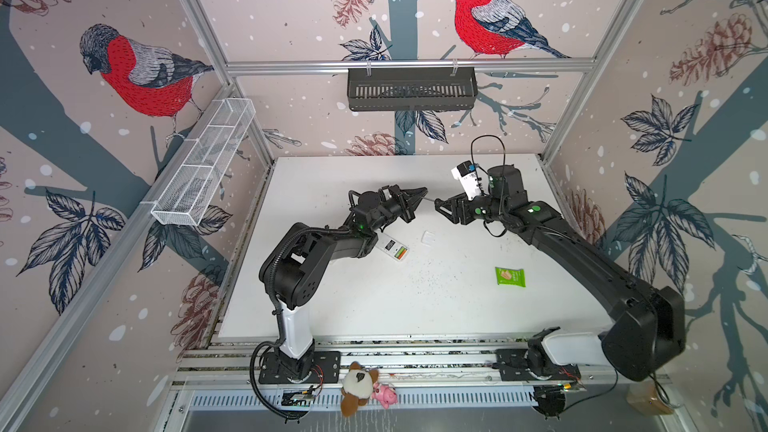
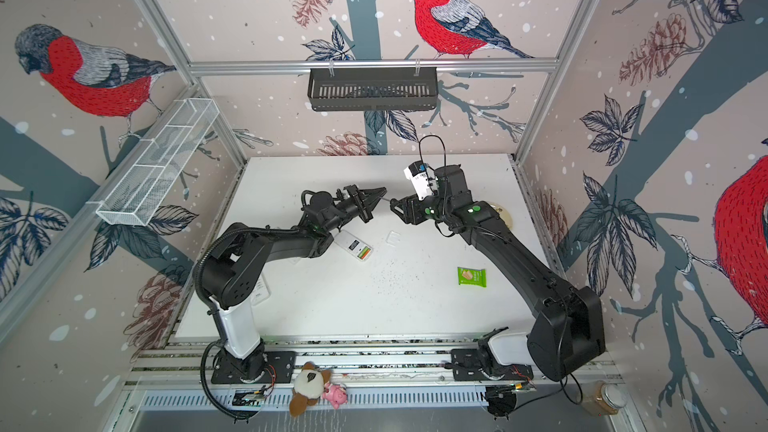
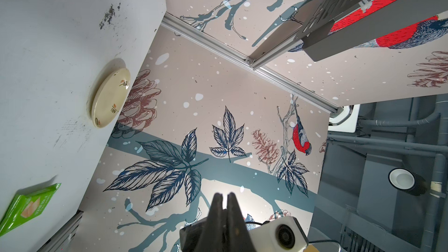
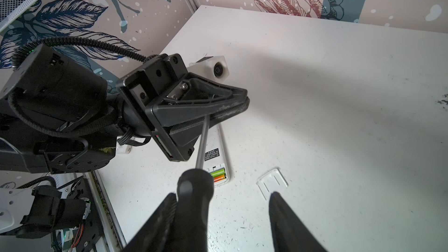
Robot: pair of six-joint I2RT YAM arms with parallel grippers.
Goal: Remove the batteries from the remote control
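- Two batteries [image 4: 219, 175] [image 1: 401, 252] [image 2: 365, 252], one green and one orange, lie side by side in the open bay at one end of the remote [image 4: 214, 152] [image 1: 392, 248] [image 2: 355, 246]
- Flat on the table [image 1: 374, 305] [image 2: 332, 305], the remote sits left of the middle in both top views, its other end hidden under the left arm
- Nearby, the clear cover [image 4: 272, 181] [image 1: 428, 237] [image 2: 392, 237] lies on the table, just beside the remote's battery end but not touching it
- Above the table, the left gripper [image 4: 246, 100] [image 1: 424, 190] [image 2: 384, 189] [image 3: 224, 196] has its fingers pressed together on the metal shaft of the screwdriver [image 4: 194, 190]; in the left wrist view only a thin slit shows between them
- Facing it almost tip to tip in both top views, the right gripper [image 4: 223, 195] [image 1: 436, 203] [image 2: 391, 204] has its fingers apart; the black handle stands between them, resting against one finger, with a clear gap to the other
- Between the two grippers the thin shaft shows as a short grey line in both top views
- Well apart from the remote, a green packet [image 1: 510, 276] [image 2: 471, 275] [image 3: 26, 208] lies on the table nearer the right arm
- Close to the right wall sits a cream plate [image 3: 110, 98] [image 2: 503, 214], partly hidden by the right arm in a top view
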